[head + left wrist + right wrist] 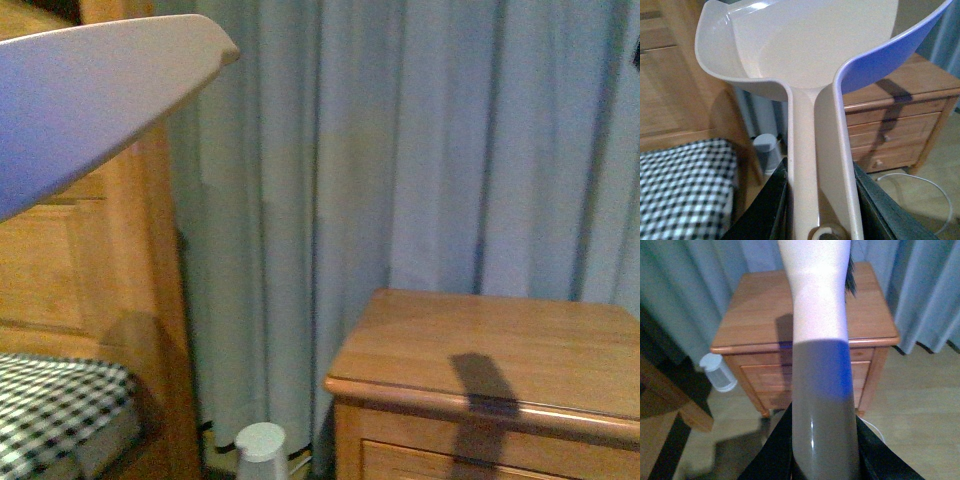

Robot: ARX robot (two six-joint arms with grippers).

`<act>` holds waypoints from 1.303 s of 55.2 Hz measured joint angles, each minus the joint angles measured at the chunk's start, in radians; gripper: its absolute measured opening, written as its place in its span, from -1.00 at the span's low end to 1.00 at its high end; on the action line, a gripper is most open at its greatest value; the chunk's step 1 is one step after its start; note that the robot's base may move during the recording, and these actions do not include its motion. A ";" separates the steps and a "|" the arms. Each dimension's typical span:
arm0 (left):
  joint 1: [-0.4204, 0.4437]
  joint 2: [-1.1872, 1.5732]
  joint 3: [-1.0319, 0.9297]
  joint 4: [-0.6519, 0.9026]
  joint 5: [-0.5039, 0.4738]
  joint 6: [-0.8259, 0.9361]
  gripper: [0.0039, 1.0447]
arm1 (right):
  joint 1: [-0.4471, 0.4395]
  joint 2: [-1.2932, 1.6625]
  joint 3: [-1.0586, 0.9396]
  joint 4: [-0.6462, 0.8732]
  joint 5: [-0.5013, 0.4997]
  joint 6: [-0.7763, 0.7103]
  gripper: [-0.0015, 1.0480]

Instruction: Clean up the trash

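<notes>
My left gripper (820,200) is shut on the handle of the beige dustpan (805,50), black jaws on both sides of it. The pan is raised, and its scoop shows nothing inside. In the front view the dustpan (90,90) fills the upper left corner. My right gripper (824,440) is shut on the pale handle of the brush (820,340). The brush's dark bristles (851,282) hang above the wooden nightstand (760,315). The trash is out of view in all three views.
The nightstand (490,360) stands at the right against a blue-grey curtain (400,150). A wooden bed frame with checkered bedding (50,410) is at the left. A small white container (262,445) sits on the floor between them. A white cable (920,180) lies on the floor.
</notes>
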 joint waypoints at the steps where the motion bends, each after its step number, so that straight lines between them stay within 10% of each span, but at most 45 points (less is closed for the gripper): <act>1: 0.000 0.000 -0.001 0.000 0.003 0.000 -0.45 | 0.000 0.000 0.000 0.000 0.002 -0.001 -0.61; 72: 0.001 -0.004 -0.003 0.000 0.005 0.001 -0.45 | 0.001 0.000 0.000 0.000 0.005 -0.003 -0.61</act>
